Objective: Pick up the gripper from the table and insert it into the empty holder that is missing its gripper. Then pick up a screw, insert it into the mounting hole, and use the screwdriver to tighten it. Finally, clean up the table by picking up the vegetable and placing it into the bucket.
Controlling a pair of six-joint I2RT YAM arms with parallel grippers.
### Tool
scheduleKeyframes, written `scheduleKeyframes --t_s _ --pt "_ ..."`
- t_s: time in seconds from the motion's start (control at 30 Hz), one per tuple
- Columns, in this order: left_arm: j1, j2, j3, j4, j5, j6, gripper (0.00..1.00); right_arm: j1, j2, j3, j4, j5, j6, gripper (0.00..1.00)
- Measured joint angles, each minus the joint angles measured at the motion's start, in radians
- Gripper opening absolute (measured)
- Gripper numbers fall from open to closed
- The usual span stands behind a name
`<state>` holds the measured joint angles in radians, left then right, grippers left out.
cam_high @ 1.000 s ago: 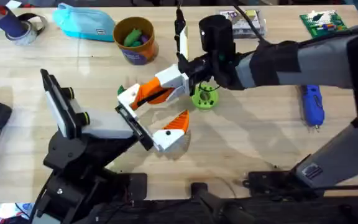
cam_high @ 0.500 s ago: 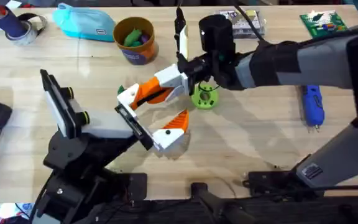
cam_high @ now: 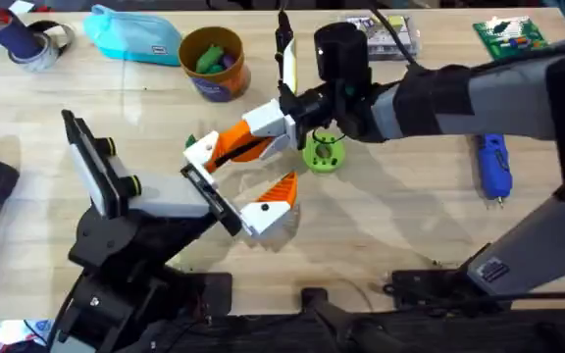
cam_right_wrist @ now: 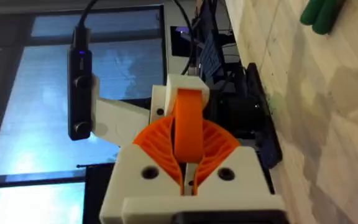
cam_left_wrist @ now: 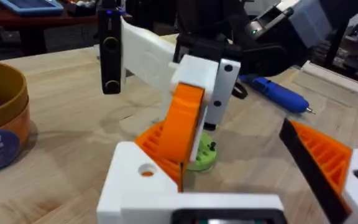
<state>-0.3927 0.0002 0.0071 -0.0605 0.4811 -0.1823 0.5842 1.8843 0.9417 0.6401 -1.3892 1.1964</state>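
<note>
My right gripper (cam_high: pixel 253 137) is shut on the loose gripper (cam_high: pixel 209 150), a white base with an orange pad, and holds it well above the table (cam_high: pixel 400 226). The piece's white base (cam_left_wrist: pixel 138 183) sits at the empty finger mount of my left gripper (cam_high: pixel 253 201), which is open and shows one orange finger (cam_left_wrist: pixel 325 158). The blue screwdriver (cam_high: pixel 492 167) lies at the right. A small dark screw (cam_left_wrist: pixel 211 146) stands on the green disc (cam_high: pixel 324 155). The vegetable (cam_right_wrist: pixel 319 12), dark green, lies on the table near the held piece. The yellow bucket (cam_high: pixel 212 61) holds green and purple items.
A light-blue pouch (cam_high: pixel 130 34) lies at the back left beside a tape roll (cam_high: pixel 37 44). A green circuit board (cam_high: pixel 508 37) and a clear packet (cam_high: pixel 385 34) sit at the back right. Bare wood spans the centre right.
</note>
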Motion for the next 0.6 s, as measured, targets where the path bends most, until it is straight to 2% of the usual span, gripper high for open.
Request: scheduleKeyframes --t_s 0.1,0.2,0.33,0.37,0.5,0.53,0.6 --pt "0.0 0.0 0.0 0.002 0.005 0.012 0.991 0.006 0.0 -0.001 0.035 0.012 0.012 0.208" --pt "-0.003 0.0 0.0 0.003 0.035 0.02 0.991 0.033 0.0 -0.003 0.067 0.024 0.016 0.416" --pt "-0.011 0.0 0.0 0.003 0.073 0.026 0.991 0.059 0.0 -0.003 0.072 0.035 0.019 0.555" --pt "-0.011 0.0 0.0 0.003 0.083 0.026 0.991 0.059 0.0 -0.004 0.072 0.04 0.022 0.652" --pt "-0.011 0.0 0.0 0.003 0.092 0.029 0.991 0.05 0.0 -0.004 0.071 0.043 0.025 0.93" --pt "-0.011 0.0 0.0 0.003 0.094 0.029 0.991 0.047 0.0 -0.004 0.072 0.043 0.024 0.973" --pt "-0.011 0.0 0.0 0.003 0.098 0.029 0.991 0.037 0.0 -0.004 0.07 0.045 0.024 0.992"
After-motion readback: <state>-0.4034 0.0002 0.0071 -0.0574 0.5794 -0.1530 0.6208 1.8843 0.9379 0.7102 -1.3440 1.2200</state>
